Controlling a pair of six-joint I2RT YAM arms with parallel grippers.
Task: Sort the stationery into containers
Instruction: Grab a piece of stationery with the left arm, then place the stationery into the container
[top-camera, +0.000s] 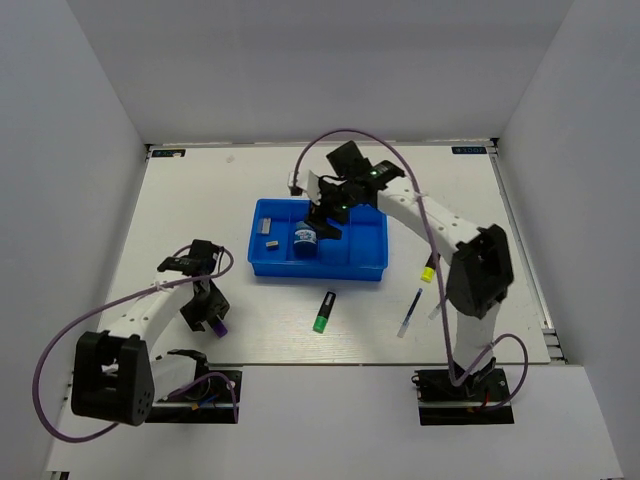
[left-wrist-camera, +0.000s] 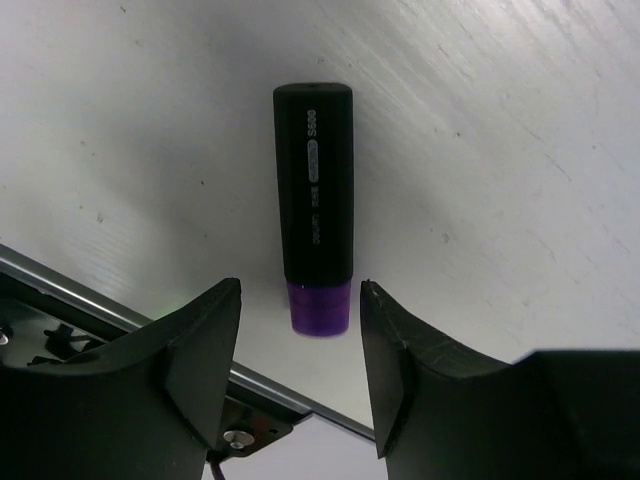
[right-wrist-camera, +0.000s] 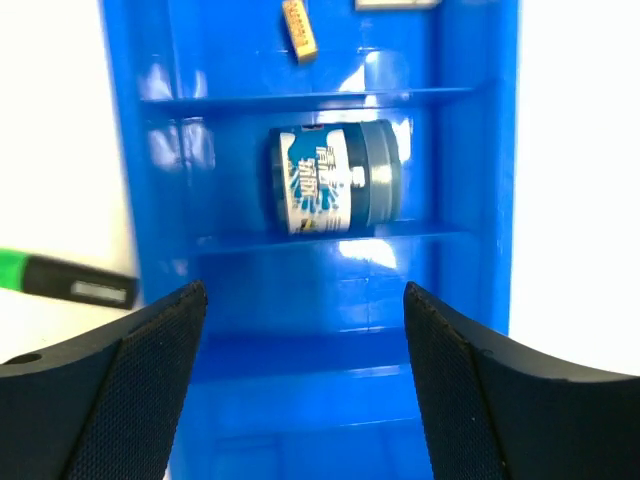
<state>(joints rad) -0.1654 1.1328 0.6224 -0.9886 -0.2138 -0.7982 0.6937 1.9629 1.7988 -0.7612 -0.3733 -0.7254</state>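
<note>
Currently, left gripper (left-wrist-camera: 300, 295): jaws part-way open and holding nothing; low over the table, one finger on either side of the purple end of the purple marker (left-wrist-camera: 315, 200), with a gap showing on both sides.
Purple marker: lies flat on the table at the near left, black body pointing away from the fingers.
Right gripper (right-wrist-camera: 305, 300): jaws spread wide, empty, poised above the tray (right-wrist-camera: 470, 150) and touching nothing.
Tub (right-wrist-camera: 335, 178): lies on its side inside the tray, in a compartment between two ridges, beyond the right fingertips.
Tray count: one, bright blue, at the middle of the table.
Marker count: three. The purple one is at the left gripper, the green-black marker (top-camera: 325, 311) is on the table just in front of the tray, and the yellow marker (top-camera: 428, 270) is to the right of the tray, beside the right arm.
Pen count: one blue pen (top-camera: 410, 313) seen for certain, on the table right of the green-black marker.
Tub count: one, blue with a white label.
Small blocks (top-camera: 272, 242): two, in the tray's left-end compartment, next to the tub's.
Table (top-camera: 200, 200): white and flat, with a metal rail (left-wrist-camera: 90, 290) along its near edge.
Walls (top-camera: 320, 60): plain pale panels closing in the left, far and right sides.
</note>
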